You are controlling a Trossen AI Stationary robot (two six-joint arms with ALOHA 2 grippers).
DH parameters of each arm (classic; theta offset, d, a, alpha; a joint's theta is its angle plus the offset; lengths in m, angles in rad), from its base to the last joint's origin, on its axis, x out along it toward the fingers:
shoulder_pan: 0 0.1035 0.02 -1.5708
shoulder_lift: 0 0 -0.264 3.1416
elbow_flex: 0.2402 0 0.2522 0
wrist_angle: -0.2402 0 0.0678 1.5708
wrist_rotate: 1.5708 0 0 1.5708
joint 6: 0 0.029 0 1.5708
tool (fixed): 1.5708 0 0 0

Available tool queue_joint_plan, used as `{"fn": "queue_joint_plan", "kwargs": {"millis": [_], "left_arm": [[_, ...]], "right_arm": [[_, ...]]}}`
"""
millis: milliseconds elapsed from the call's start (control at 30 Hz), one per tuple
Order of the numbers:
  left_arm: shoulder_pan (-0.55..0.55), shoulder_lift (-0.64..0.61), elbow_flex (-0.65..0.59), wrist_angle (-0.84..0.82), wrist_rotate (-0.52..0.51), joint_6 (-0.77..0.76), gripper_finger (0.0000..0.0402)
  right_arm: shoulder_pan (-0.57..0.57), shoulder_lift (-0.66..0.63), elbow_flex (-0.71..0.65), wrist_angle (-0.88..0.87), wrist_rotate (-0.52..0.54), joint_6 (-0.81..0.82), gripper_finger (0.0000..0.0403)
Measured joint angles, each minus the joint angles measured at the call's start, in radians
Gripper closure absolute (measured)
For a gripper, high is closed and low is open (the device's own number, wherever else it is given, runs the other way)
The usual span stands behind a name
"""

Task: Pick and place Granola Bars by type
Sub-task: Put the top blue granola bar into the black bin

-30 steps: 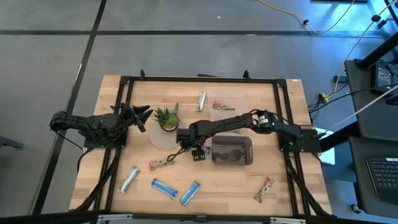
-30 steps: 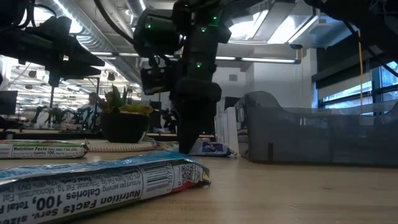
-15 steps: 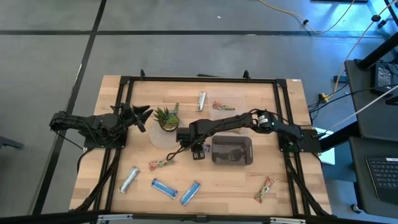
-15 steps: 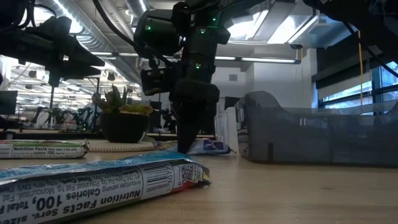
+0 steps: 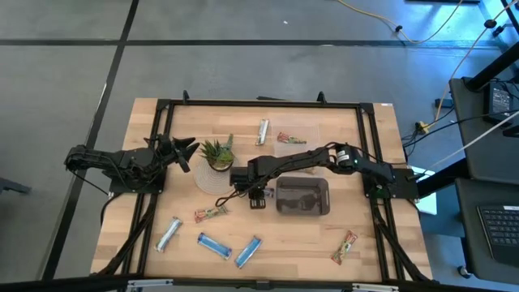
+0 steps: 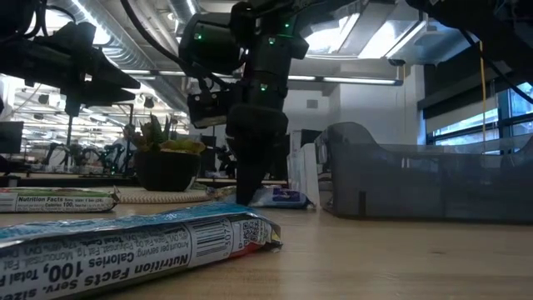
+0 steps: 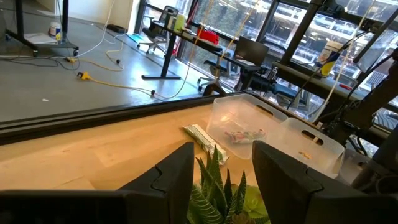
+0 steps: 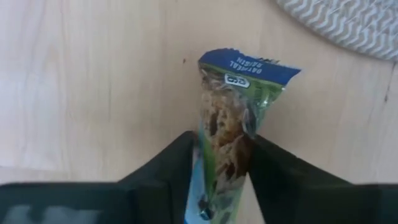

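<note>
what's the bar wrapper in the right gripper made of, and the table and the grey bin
Bar wrapper in the right gripper: seemingly thin glossy plastic film; it creases and shows the granola through it. Table: looks like pale wood with visible grain. Grey bin: probably translucent smoky plastic, as shapes show through its walls.

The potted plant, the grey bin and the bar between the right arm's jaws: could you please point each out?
Potted plant (image 5: 216,152), high view, leaves.
Grey bin (image 5: 302,197), high view, inside floor.
Oatmeal raisin bar (image 8: 229,118), right wrist view, wrapper middle.
</note>
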Motion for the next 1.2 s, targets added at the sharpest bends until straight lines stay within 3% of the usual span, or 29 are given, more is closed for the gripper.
{"fn": "queue_joint_plan", "kwargs": {"millis": [233, 400, 1200], "left_arm": [[0.0, 0.0, 0.0, 0.0, 0.0, 0.0, 0.0245], [0.0, 0.0, 0.0, 0.0, 0.0, 0.0, 0.0245], [0.0, 0.0, 0.0, 0.0, 0.0, -0.003, 0.0245]], "right_arm": [[0.001, 0.0, 0.0, -0.014, -0.005, 0.079, 0.0145], [0.002, 0.0, 0.0, -0.028, -0.006, 0.124, 0.0103], [-0.015, 0.0, 0.0, -0.099, 0.047, 0.165, 0.0099]]}}
